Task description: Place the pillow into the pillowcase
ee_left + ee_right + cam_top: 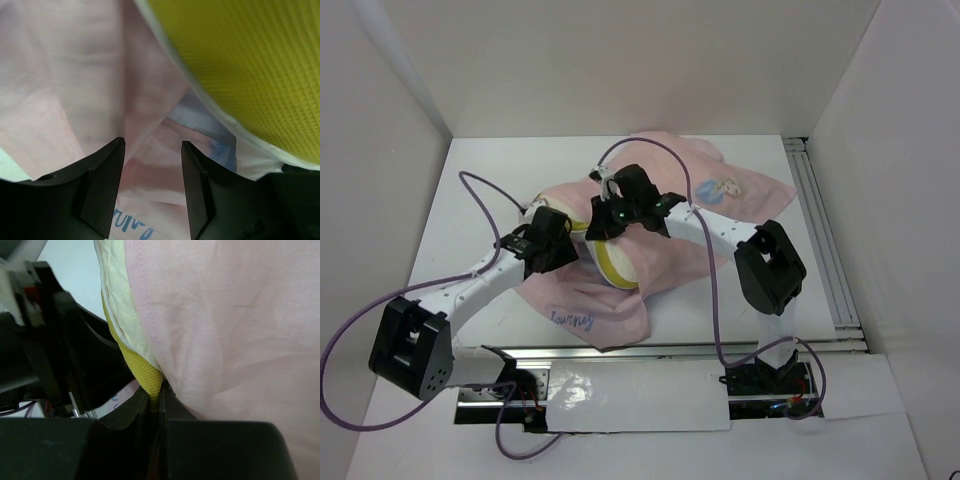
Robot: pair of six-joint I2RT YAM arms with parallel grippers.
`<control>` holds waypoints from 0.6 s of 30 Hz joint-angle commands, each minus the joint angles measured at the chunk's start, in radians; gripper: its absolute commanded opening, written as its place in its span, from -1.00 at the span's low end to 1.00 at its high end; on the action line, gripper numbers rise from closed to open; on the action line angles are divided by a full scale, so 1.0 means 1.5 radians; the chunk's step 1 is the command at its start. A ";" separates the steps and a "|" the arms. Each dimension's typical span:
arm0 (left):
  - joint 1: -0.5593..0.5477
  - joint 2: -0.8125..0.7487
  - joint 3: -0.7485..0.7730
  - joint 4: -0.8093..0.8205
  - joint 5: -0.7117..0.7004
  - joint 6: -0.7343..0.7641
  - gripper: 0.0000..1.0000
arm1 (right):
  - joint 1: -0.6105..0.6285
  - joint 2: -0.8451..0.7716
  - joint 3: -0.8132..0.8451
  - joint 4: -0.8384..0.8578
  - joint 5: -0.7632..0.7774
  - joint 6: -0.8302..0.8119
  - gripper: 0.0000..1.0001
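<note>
The pale pink pillowcase lies crumpled across the middle of the table, with a cartoon figure print at its back right. The pillow, cream with a yellow mesh edge, sticks out of the pink fabric between the two grippers. My right gripper is shut on the pillow's yellow mesh edge, and the pillowcase lies against its right side. My left gripper is open, its fingers apart over folds of pillowcase, with the pillow just to its upper right.
White walls close in the table on the left, back and right. A metal rail runs along the right side, and another along the near edge by the arm bases. Purple cables loop over both arms.
</note>
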 commanded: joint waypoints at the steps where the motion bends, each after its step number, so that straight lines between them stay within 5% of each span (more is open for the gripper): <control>1: -0.016 0.034 0.022 0.031 0.008 0.059 0.23 | -0.015 0.007 0.038 0.038 -0.025 0.018 -1.00; 13: -0.049 0.146 0.017 -0.103 -0.037 -0.036 0.22 | -0.039 0.001 0.045 0.026 -0.025 0.024 -1.00; 18: -0.049 0.208 0.073 -0.231 -0.099 -0.124 -0.02 | -0.045 -0.023 0.038 0.014 -0.018 0.018 -1.00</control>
